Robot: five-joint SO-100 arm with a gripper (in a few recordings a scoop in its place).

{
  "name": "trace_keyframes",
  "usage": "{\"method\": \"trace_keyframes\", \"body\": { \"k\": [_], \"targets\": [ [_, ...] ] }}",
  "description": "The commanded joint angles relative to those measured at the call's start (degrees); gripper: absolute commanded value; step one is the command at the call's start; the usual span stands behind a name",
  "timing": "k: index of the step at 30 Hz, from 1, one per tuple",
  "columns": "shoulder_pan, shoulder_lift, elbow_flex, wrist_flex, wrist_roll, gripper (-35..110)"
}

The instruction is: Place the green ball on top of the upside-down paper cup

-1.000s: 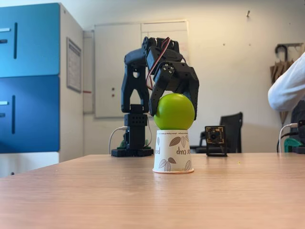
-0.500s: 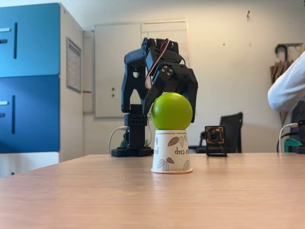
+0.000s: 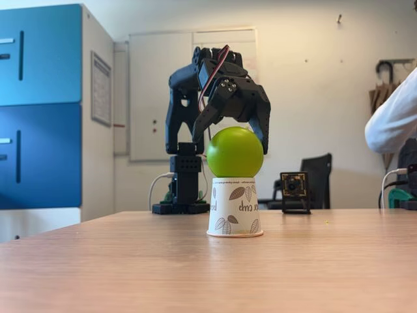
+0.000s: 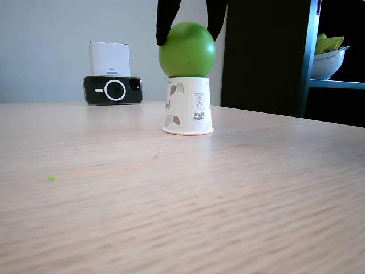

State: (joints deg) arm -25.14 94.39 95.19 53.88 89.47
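In both fixed views the green ball [image 3: 234,152] [image 4: 187,49] rests on the flat top of the upside-down paper cup [image 3: 235,207] [image 4: 188,107], which stands on the wooden table. The cup is white with brown leaves. My black gripper [image 3: 231,142] [image 4: 188,39] hangs over the ball, open, its two fingers spread down either side of the ball's upper half. One fingertip [image 4: 162,39] sits right at the ball's upper edge; whether it touches is unclear. The right finger [image 3: 265,140] stands just off the ball.
The arm's base [image 3: 182,192] stands behind the cup. A small camera on a stand [image 3: 294,190] sits to the right, a blue cabinet [image 3: 39,104] to the left. A person's white sleeve [image 3: 391,120] shows at the right edge. A phone [image 4: 113,89] leans behind the cup.
The fingers have spread apart and the gripper has risen a little. The ball stays on the cup, which shifted slightly left with it early on.
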Motion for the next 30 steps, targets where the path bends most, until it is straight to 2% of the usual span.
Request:
{"method": "trace_keyframes", "body": {
  "k": [1, 9, 18, 25, 30],
  "targets": [
    [0.0, 3.6, -0.3, -0.7, -0.2, 45],
    [-0.5, 7.8, 0.1, -1.4, 0.1, 47],
    [3.1, 17.5, 0.3, -10.7, -3.3, 44],
    [10.6, 31.1, 5.4, -11.0, -4.9, 29],
    [18.4, 46.1, 20.3, -11.2, -3.1, 8]
  ]
}}
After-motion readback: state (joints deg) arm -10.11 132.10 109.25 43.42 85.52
